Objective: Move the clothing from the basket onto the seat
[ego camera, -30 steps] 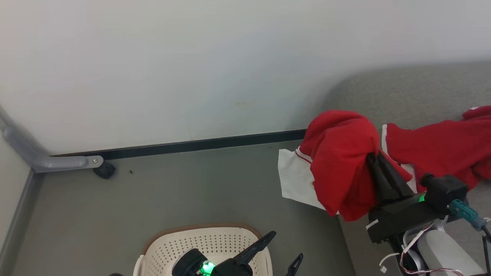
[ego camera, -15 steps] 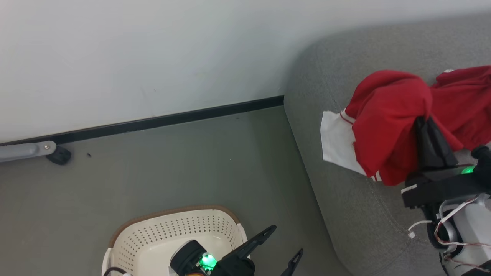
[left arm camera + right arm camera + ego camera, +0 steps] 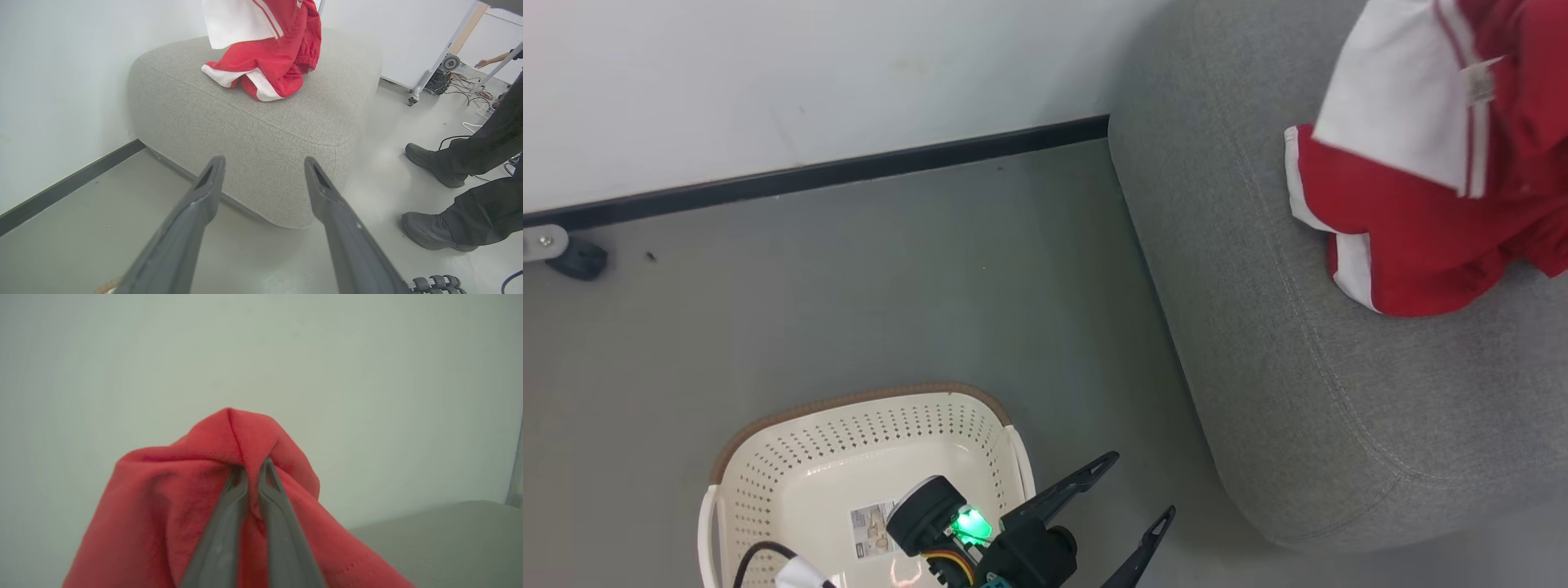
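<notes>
Red clothing (image 3: 1413,245) half off-frame, top-rt

Left jaws spread wide, long dark fingers (image 3: 192,220) angled forward; right jaws clamped on clothing (image 3: 155,498), fingers (image 3: 229,522) nearly touching.

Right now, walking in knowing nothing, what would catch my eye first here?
First, the bright red clothing with white panels, heaped on the big grey seat at the right of the head view. Next, the right gripper, shut on a fold of that clothing in its own wrist view. Then the cream basket on the floor at the lower left, its paper label showing, with the open left gripper by it.
</notes>
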{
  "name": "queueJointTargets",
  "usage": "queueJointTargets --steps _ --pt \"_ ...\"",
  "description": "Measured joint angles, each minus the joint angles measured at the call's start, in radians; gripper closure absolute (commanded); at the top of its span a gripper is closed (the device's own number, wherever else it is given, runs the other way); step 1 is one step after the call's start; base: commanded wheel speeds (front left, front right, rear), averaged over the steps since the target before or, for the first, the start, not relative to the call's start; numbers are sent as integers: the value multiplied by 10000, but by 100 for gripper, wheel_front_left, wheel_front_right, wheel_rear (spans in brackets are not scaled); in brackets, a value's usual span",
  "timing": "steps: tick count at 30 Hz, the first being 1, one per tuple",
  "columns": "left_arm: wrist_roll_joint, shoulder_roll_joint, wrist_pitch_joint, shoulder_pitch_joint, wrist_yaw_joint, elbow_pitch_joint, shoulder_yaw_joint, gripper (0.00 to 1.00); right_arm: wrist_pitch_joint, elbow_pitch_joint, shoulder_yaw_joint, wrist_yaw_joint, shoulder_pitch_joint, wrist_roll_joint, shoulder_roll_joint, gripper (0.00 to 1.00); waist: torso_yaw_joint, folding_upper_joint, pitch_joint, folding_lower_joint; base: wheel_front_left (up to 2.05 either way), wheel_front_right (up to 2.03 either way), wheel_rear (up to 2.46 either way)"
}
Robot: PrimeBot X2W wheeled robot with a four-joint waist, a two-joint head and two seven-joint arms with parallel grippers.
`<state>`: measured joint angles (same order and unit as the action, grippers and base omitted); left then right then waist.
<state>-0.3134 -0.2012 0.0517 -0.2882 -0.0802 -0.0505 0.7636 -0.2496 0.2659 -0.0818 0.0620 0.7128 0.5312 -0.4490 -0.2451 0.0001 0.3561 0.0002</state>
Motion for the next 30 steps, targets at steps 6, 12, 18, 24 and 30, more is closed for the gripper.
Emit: queueJointTargets --steps 6,12,18,24,30 --pt "77 -61 56 -221 -4 -123 15 0 -33 282 849 173 630 75 -608 100 119 0 522 0 0 0 0" --pt "121 -117 84 -495 -8 -253 -2 0 -44 681 1488 261 758 284 -982 100 315 1 1025 -1 0 0 0" --pt "205 -186 102 -745 -90 -351 -61 0 -71 1363 1816 360 726 422 -940 100 504 0 1547 0 0 0 0" --pt "249 -201 111 -1000 -92 -351 -127 0 -71 2313 1797 435 608 600 -420 100 648 1 2013 0 0 0 0" --pt "249 -199 71 -1161 -94 -255 -148 0 -71 3137 1730 431 602 765 -240 100 753 1 2198 -2 0 0 0"
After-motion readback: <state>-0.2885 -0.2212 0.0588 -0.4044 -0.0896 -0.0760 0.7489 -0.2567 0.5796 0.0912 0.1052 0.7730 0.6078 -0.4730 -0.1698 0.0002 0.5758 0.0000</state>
